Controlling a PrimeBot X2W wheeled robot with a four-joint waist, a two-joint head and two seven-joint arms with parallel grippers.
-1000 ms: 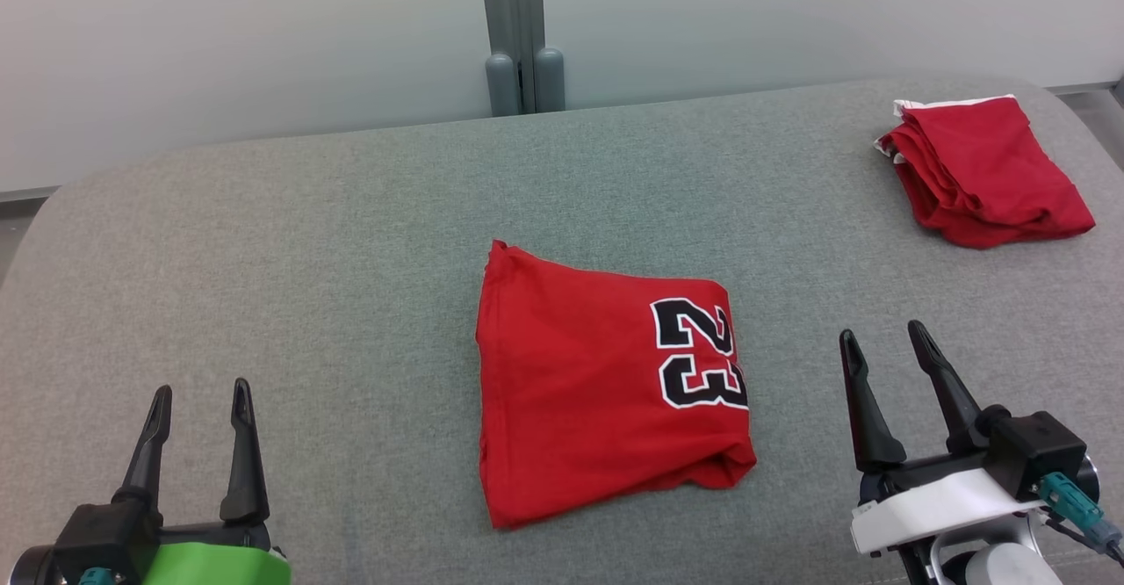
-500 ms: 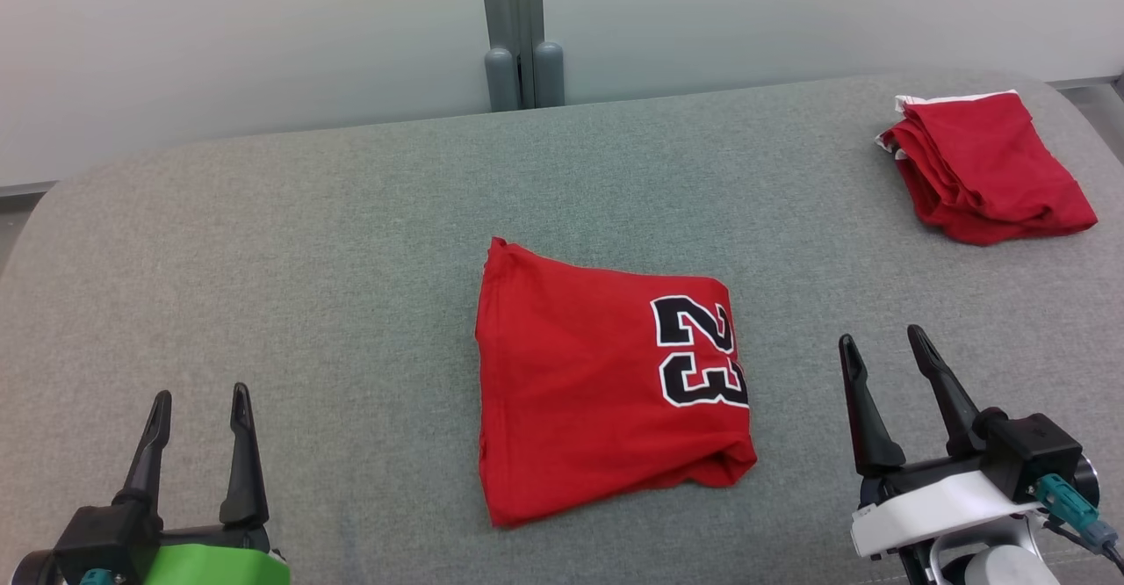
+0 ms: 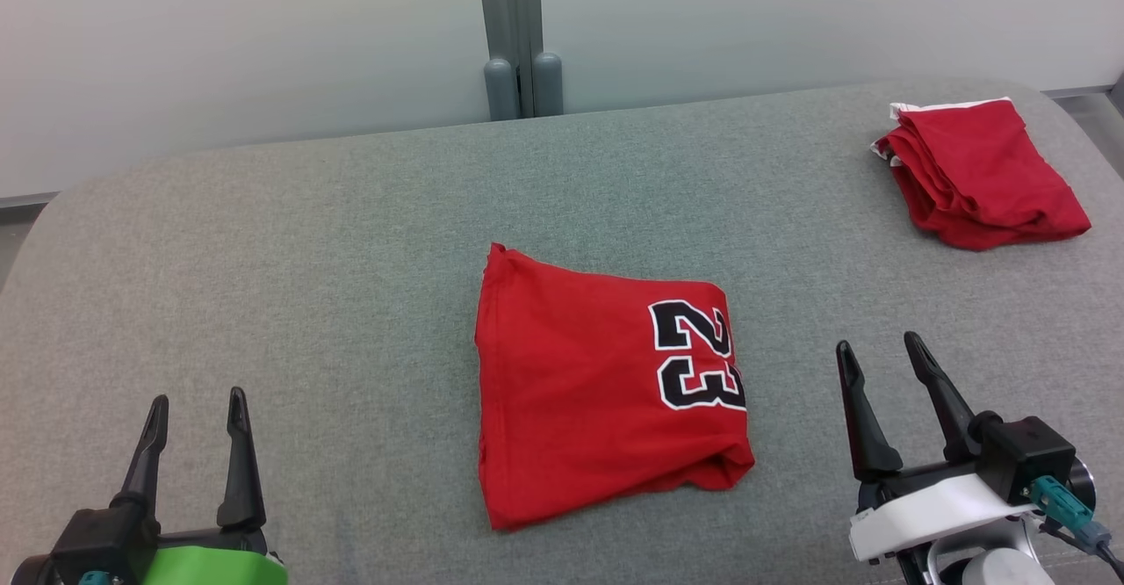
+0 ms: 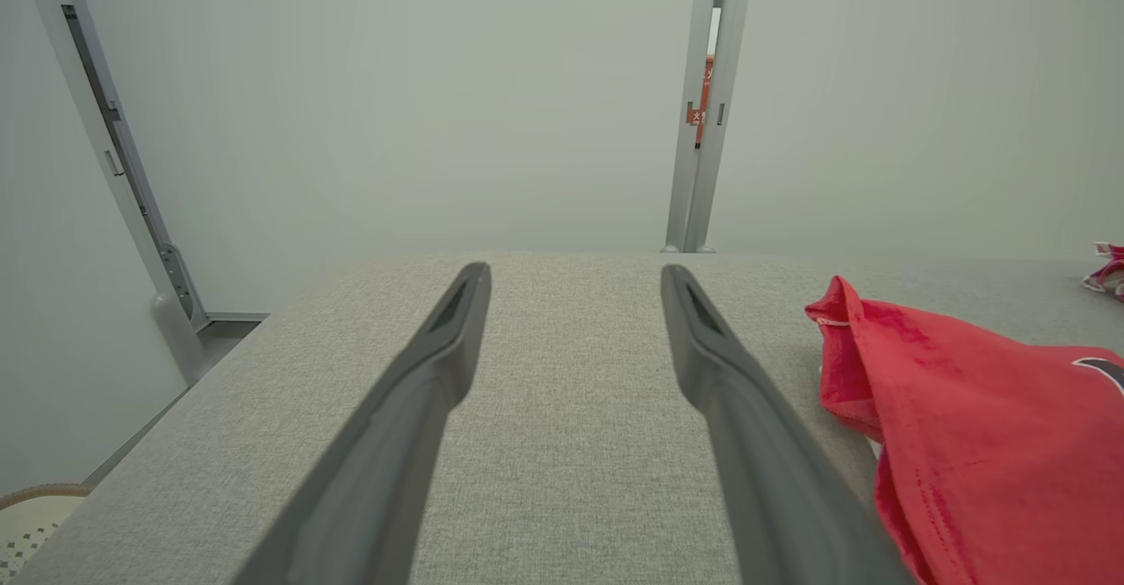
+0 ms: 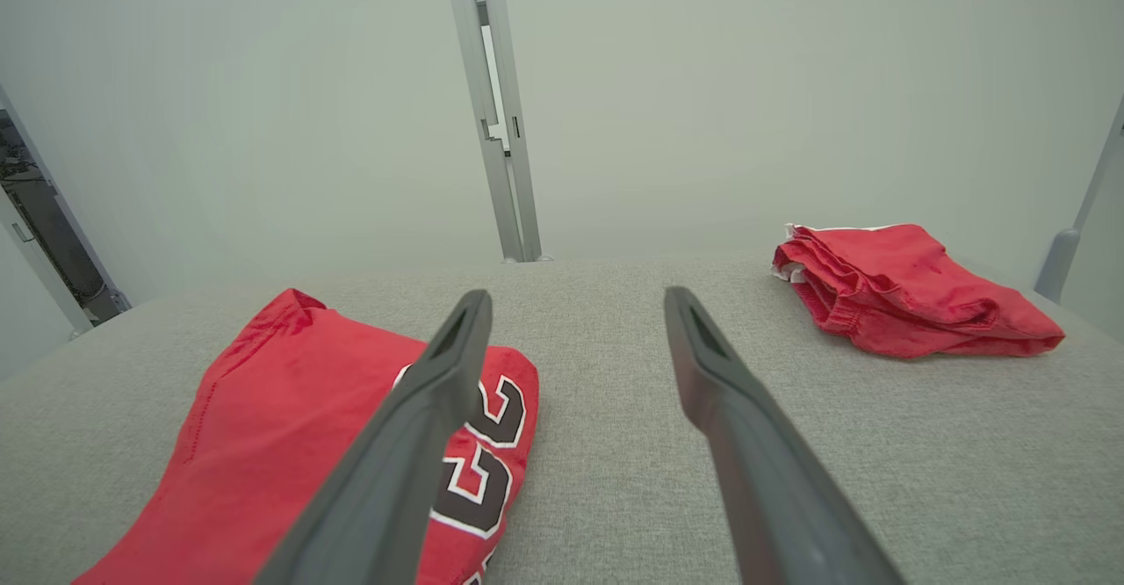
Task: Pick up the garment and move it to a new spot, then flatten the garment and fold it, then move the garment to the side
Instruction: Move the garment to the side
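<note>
Nearest me, my left gripper point(image 3: 197, 396) sits at the near left with its two dark fingers spread wide and nothing between them. My right gripper point(image 3: 879, 342) is at the near right, equally wide and empty. Both hang over the grey woven upholstered surface point(image 3: 307, 242), and neither touches cloth.

Between them, a little farther out, the red jersey with the black-and-white number 23 point(image 3: 580, 400) lies in a folded, roughly square packet in the middle of the surface. It is closer to my right gripper than to my left. In the left wrist view its far left corner point(image 4: 843, 321) stands up slightly.

I judge the jersey to be light, limp and thin, with several loose layers that will slide apart if I pinch only the top one. The rolled fold at its near right corner looks thickest. I would take hold there and at the left edge, with the fingers going under the whole stack, and lift rather than drag, since cloth on woven upholstery is likely to catch and rumple. Folding looks done, so moving it aside seems to be what remains.

Farther off at the far right lies a second folded red garment with a white edge point(image 3: 983, 172), well apart from the jersey. Beyond it a grey post point(image 3: 514, 32) stands against the pale wall.
</note>
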